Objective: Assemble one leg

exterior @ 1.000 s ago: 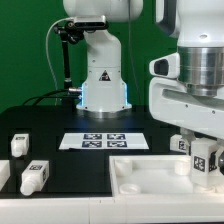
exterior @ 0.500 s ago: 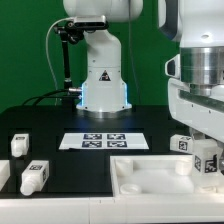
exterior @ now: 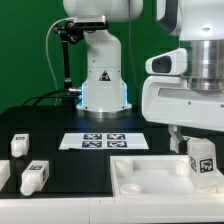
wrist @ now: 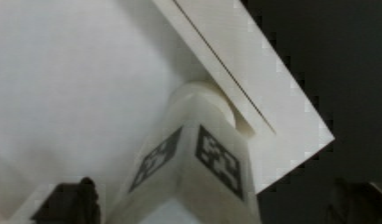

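Exterior view: the gripper (exterior: 196, 146) hangs at the worktop's front corner on the exterior view's right. The leg (exterior: 203, 160) sits at its tips, over the white panel (exterior: 135, 178).

Wrist view: one dark fingertip (wrist: 72, 200) shows on each side of the leg, not touching it. The jaws are open and do not clamp the leg.

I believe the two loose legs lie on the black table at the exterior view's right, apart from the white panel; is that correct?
Not quite: the exterior view shows the two loose legs at its left, not right; they do lie on the black table, apart from the white panel.
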Robot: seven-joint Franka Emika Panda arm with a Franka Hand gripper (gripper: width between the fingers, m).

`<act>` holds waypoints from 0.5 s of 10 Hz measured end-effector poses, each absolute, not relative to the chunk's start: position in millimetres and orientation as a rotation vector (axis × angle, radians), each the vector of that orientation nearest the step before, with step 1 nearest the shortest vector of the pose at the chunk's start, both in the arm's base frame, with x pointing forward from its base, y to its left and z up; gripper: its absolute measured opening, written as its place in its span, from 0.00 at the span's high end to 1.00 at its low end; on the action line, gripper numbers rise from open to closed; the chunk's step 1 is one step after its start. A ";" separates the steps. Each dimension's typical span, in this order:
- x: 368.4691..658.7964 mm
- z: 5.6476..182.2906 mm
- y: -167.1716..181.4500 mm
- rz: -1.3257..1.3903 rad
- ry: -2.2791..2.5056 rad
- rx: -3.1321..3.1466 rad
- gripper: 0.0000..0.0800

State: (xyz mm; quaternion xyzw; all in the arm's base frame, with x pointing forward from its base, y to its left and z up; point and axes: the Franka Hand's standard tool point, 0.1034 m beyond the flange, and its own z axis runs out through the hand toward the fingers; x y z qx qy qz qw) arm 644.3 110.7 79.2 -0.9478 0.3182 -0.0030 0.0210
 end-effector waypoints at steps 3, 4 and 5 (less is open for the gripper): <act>646.2 78.0 104.6 -0.042 0.387 -3.110 0.19; 650.1 78.7 107.2 -0.088 0.223 -3.132 0.19; 650.9 78.7 111.0 -0.105 0.251 -3.127 0.19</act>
